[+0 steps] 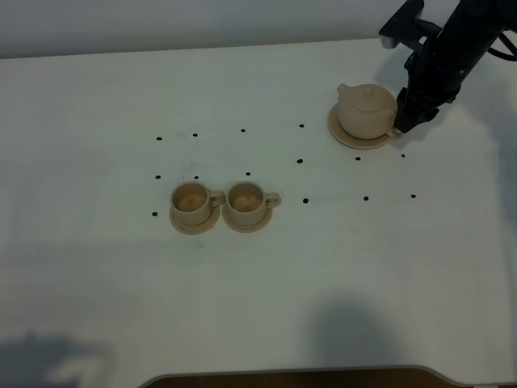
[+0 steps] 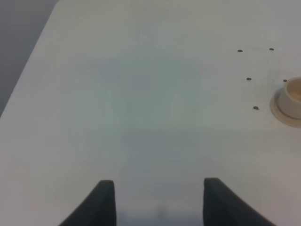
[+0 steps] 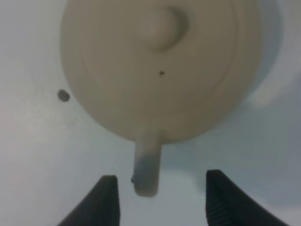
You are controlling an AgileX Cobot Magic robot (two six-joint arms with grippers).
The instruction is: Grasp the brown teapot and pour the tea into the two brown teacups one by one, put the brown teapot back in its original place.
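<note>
The teapot (image 1: 367, 111) is seen standing upright on the large saucer (image 1: 355, 142), at the far right of the white table (image 1: 97, 121). Its lid is on, with the knob (image 3: 162, 26) on top, and its spout is turned toward the middle of the table. The right claw (image 1: 401, 125) is lowered just beside the teapot, on the handle side. In the right wrist view its jaws are held apart, with the handle (image 3: 147, 169) between them and a gap left on each side, so nothing is clamped.

The 2 cups (image 1: 192, 199) are set side by side near the middle of the table, well apart from the teapot. Each is placed on 1 of the small saucers (image 1: 246, 220), with its handle turned to the right in the high view. Small black dots (image 1: 300, 161) are scattered on the table between the cups and the teapot.

The left claw (image 2: 159, 197) is shown only in its own wrist view. Its jaws are spread over bare table and nothing is held.
</note>
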